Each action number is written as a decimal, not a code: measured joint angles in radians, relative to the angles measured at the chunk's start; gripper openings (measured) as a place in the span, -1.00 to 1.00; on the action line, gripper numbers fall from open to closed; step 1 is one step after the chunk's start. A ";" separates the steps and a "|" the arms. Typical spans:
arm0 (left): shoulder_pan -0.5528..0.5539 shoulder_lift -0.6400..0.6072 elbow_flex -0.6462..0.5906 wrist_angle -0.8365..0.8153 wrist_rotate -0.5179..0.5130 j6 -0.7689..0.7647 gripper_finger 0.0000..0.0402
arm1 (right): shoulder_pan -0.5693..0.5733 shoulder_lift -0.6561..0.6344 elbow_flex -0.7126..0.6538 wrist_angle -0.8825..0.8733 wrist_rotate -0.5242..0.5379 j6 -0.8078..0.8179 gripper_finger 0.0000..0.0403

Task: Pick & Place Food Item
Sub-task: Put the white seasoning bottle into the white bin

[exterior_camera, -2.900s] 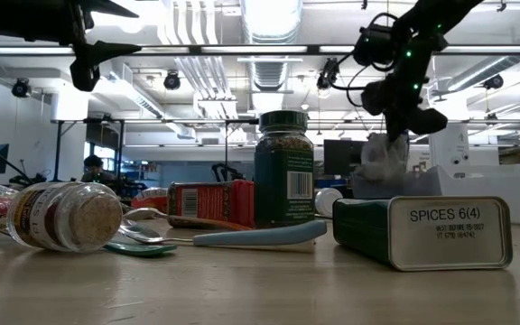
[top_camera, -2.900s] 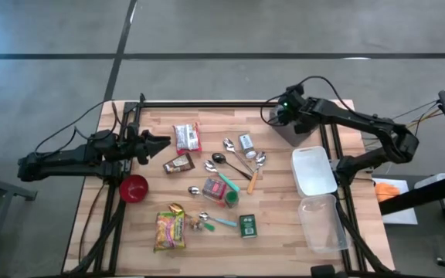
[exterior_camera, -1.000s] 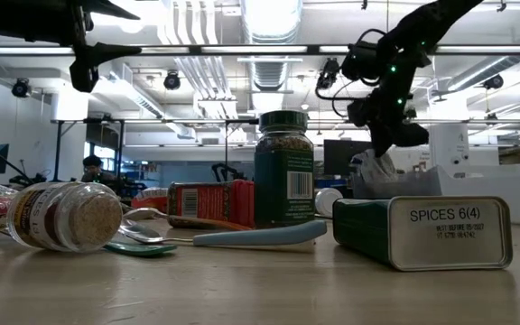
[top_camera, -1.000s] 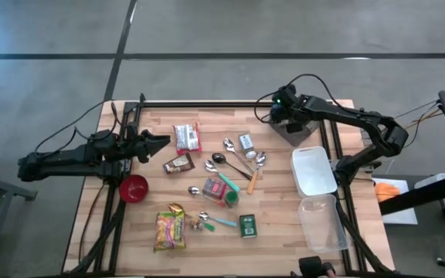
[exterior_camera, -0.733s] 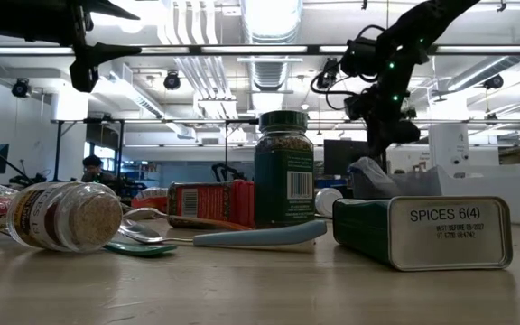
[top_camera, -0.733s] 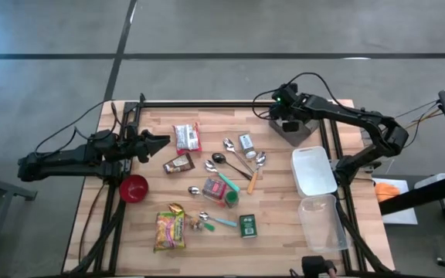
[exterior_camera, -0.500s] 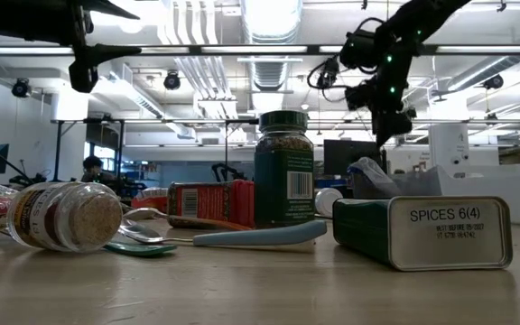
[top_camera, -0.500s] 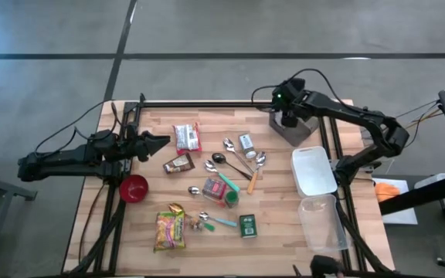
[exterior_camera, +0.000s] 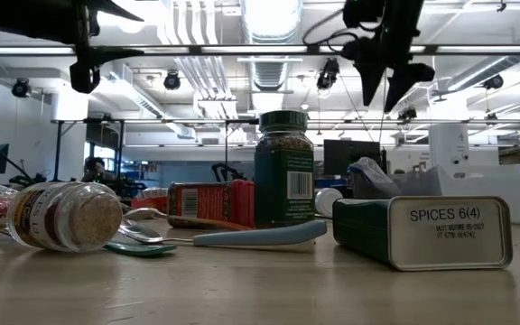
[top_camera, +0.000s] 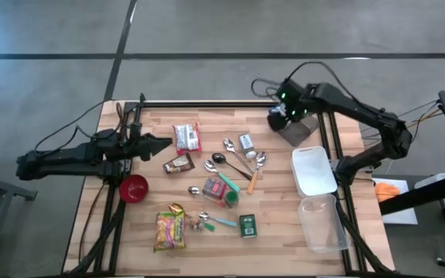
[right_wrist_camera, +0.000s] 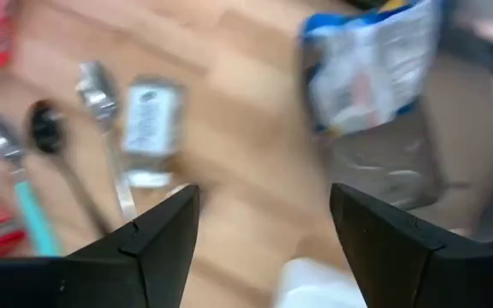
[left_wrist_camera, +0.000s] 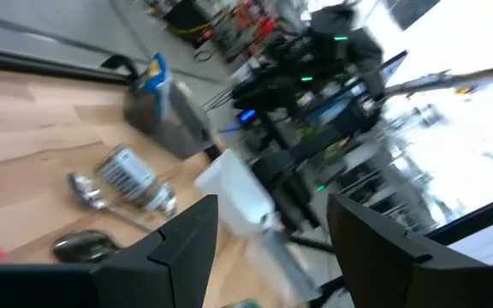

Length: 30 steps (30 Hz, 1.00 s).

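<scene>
Right gripper [top_camera: 277,117] now spread wide and lifted clear, hanging empty above the far right corner of the desk [top_camera: 145,232]. A second ago pinching the silver-and-blue snack bag [top_camera: 294,130] down low; now bag released, resting at the dark grey bin. Probably means this drop-off is done, or a regrip coming. Left gripper [top_camera: 159,144] parked over the left side near the red bowl [top_camera: 134,188], fingers partly apart, holding nothing. Spoons, spice tin [exterior_camera: 422,233] and jars untouched mid-desk.
</scene>
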 joint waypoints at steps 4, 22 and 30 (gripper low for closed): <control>0.001 0.075 0.052 -0.094 0.014 0.039 0.10 | 0.123 0.024 -0.005 0.009 0.021 0.111 0.29; 0.002 0.145 0.116 -0.181 0.029 0.145 0.10 | 0.313 0.334 -0.007 0.235 0.077 0.281 0.29; 0.002 0.145 0.116 -0.184 0.029 0.153 0.10 | 0.284 0.403 0.004 0.295 0.085 0.281 0.29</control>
